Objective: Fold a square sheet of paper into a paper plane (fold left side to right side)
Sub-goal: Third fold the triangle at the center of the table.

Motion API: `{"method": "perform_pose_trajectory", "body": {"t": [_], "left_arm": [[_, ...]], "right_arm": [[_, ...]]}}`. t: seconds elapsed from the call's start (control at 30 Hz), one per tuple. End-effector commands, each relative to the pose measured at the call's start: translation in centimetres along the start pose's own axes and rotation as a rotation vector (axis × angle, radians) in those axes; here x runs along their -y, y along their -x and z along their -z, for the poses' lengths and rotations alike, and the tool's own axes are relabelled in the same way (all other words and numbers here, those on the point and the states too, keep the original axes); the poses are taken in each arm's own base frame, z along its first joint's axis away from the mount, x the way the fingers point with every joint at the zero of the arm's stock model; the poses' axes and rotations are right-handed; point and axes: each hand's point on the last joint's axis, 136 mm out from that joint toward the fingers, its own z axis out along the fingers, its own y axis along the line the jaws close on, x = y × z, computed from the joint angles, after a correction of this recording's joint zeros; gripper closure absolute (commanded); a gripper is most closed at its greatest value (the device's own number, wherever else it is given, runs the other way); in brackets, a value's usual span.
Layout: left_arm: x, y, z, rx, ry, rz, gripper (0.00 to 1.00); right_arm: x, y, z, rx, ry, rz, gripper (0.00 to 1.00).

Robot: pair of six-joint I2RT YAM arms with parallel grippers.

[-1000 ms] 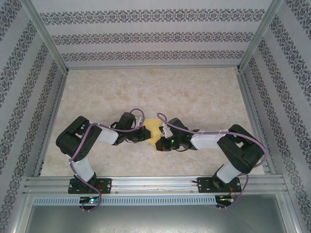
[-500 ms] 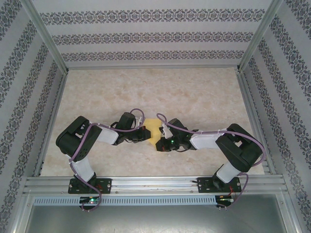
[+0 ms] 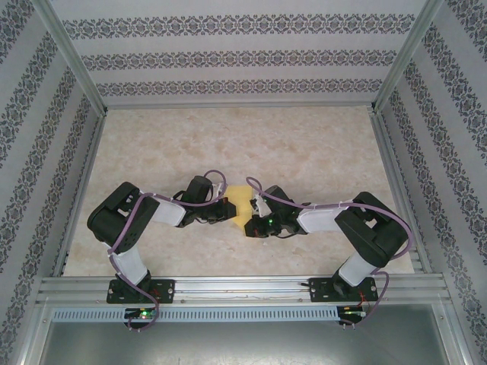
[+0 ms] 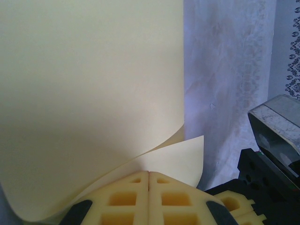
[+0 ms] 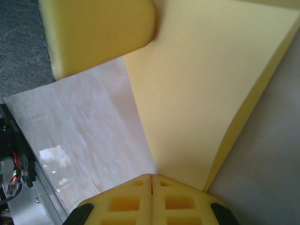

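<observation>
Paper (image 3: pixel 240 202), thin and yellow, at centre of the top view, partly curled up off marbled worktop (image 3: pixel 304 144). Pinched near one edge by left end effector (image 3: pixel 228 211), at a corner by right end effector (image 3: pixel 249 225), both clamped tight. Probably feather-light, floppy, easily creased or torn; best gripped gently by edges and corners.

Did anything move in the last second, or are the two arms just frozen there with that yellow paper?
Hardly anything. The right arm's elbow has shifted slightly inward, toward the middle of the table. The left hand and the right hand stay shut on the square sheet of paper, which keeps its place between them.
</observation>
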Motion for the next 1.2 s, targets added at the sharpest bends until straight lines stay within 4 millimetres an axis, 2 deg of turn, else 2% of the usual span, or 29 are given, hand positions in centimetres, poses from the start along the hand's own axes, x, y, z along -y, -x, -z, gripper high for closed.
{"method": "perform_pose_trajectory", "body": {"t": [0.0, 0.27, 0.5, 0.57, 0.63, 0.8, 0.9, 1.17], "left_arm": [[-6.5, -2.9, 0.2, -0.044, 0.256, 0.103, 1.00], [-6.6, -2.9, 0.2, -0.044, 0.261, 0.106, 1.00], [-6.5, -2.8, 0.2, -0.043, 0.258, 0.104, 1.00], [-6.5, -2.8, 0.2, -0.044, 0.257, 0.103, 1.00], [-6.4, -2.7, 0.2, -0.042, 0.255, 0.102, 1.00], [-6.3, -2.8, 0.1, -0.046, 0.250, 0.105, 1.00], [-6.3, -2.7, 0.1, -0.045, 0.250, 0.104, 1.00], [-6.2, -2.6, 0.0, -0.048, 0.245, 0.107, 1.00]], "right_arm": [[1.4, -2.3, 0.2, -0.064, -0.025, -0.061, 1.00], [-0.1, -3.4, 1.7, -0.087, 0.033, -0.044, 1.00], [-3.3, -1.4, 5.2, 0.010, 0.122, 0.017, 1.00], [-4.1, -0.6, 5.6, 0.037, 0.140, 0.040, 1.00], [-4.6, 0.4, 5.4, 0.060, 0.143, 0.053, 1.00], [-4.9, 2.1, 3.4, 0.078, 0.090, 0.078, 1.00], [-4.4, 2.8, 2.1, 0.079, 0.059, 0.064, 1.00], [-2.0, 2.5, 0.2, 0.049, -0.032, 0.014, 1.00]]}}
